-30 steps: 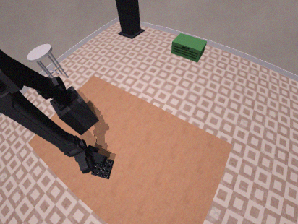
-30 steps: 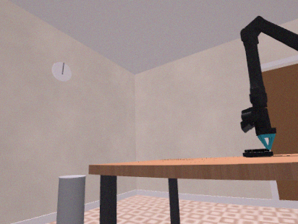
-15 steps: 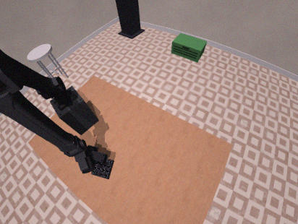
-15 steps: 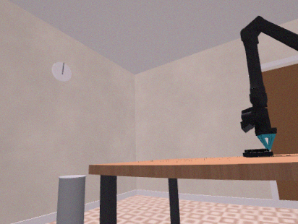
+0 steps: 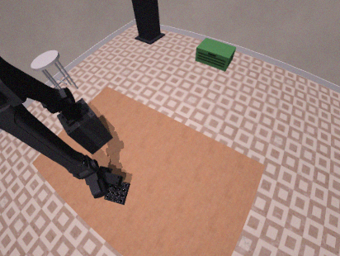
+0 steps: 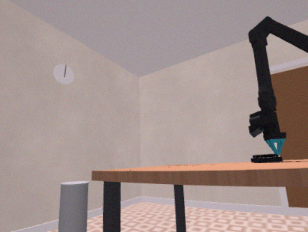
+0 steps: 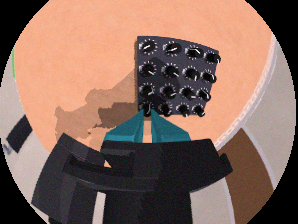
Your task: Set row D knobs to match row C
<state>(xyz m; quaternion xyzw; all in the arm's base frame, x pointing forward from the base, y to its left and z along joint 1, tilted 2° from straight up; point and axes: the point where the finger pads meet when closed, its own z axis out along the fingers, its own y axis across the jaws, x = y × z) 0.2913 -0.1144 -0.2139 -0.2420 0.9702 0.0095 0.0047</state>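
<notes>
Spreads across the middle of the top view as a wooden bench (image 5: 186,177) (image 6: 187,177) (image 7: 65,65). Reaches in from the left edge there as a black arm (image 5: 49,142) (image 6: 262,71) (image 7: 160,165), bending down at the right in the exterior view. Includes a green drawer cabinet (image 5: 215,53) at upper right and a round-topped stool (image 5: 45,60) at upper left. Stands on the bench, below and left of the top view's centre: the knob box (image 5: 117,192) (image 6: 266,159) (image 7: 180,62). Comes nearly closed with teal fingers (image 6: 282,142), pinching the box's lower-left corner knob (image 7: 147,107) in the wrist view.
</notes>
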